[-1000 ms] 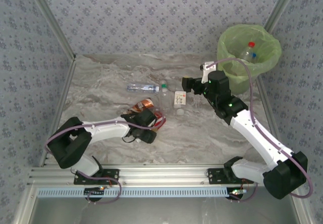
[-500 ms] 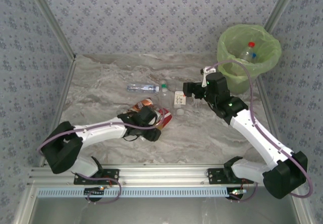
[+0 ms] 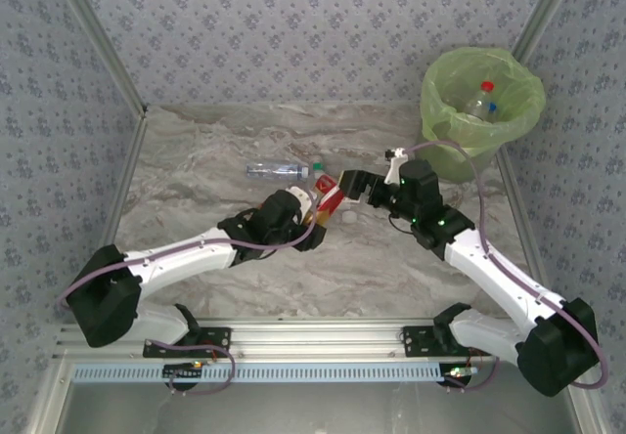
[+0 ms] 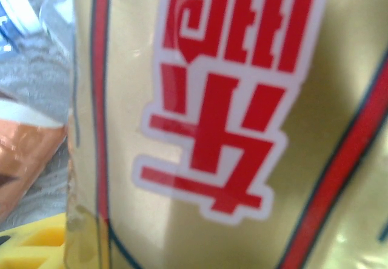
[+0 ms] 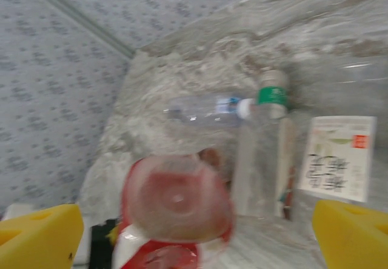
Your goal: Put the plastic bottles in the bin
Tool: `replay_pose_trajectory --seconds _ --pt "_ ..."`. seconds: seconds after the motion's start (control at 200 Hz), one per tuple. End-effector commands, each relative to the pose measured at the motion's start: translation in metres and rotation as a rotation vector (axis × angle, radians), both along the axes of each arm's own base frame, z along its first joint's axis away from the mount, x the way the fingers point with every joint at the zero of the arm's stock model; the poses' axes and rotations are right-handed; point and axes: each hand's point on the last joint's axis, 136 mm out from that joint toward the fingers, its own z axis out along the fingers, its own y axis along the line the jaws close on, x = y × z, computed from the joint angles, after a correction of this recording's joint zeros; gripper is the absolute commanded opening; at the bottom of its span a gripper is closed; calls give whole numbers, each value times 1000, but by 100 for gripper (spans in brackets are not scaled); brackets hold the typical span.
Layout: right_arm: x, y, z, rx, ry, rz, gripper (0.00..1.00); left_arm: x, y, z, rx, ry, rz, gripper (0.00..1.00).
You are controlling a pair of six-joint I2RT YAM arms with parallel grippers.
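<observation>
Near the middle of the table [image 3: 391,268], the left gripper [image 3: 311,211] is closed around a red-and-gold bottle [image 3: 329,195] and holds it tilted, base toward the right. Just beside that base is the right gripper [image 3: 354,186], its jaws wide open and holding nothing. Farther back there is a lying clear bottle [image 3: 318,174], and another to its left. At the far right is the bin [image 3: 450,136], with two bottles [image 3: 484,97] inside.

Marbled table [image 3: 196,155] carries clear plastic bottles [image 3: 274,169], both lying.
</observation>
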Motion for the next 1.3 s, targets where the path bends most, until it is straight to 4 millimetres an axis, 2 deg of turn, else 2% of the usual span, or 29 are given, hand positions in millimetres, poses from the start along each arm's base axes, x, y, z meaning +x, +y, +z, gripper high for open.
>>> replay_pose_trajectory --seconds 0.0,0.145,0.26,0.32,0.5,0.81,0.845,0.899,1.049,1.294 --pt "-7 18 13 88 -23 43 99 14 -20 30 -79 -91 -20 51" --pt "-8 25 3 110 -1 43 99 16 -27 35 -82 -113 -43 51" --pt "1 10 -12 73 33 -88 99 16 -28 39 -98 -125 -52 51" --pt "3 7 -14 75 38 -111 99 14 -29 42 -111 -132 -59 51" --pt "3 25 -14 77 65 -30 99 12 -31 41 -118 -127 -76 51" --pt "23 33 -25 158 97 -112 95 7 -38 45 -132 -149 -100 51" --pt "24 33 -26 160 93 -116 86 7 -38 46 -138 -153 -101 52" --pt "24 35 -26 178 87 -111 81 6 -39 44 -136 -153 -102 52" --pt "21 43 -16 199 56 -57 73 8 -38 43 -137 -149 -90 52" --pt "20 39 -20 146 43 -62 63 11 -41 44 -152 -141 -78 58"
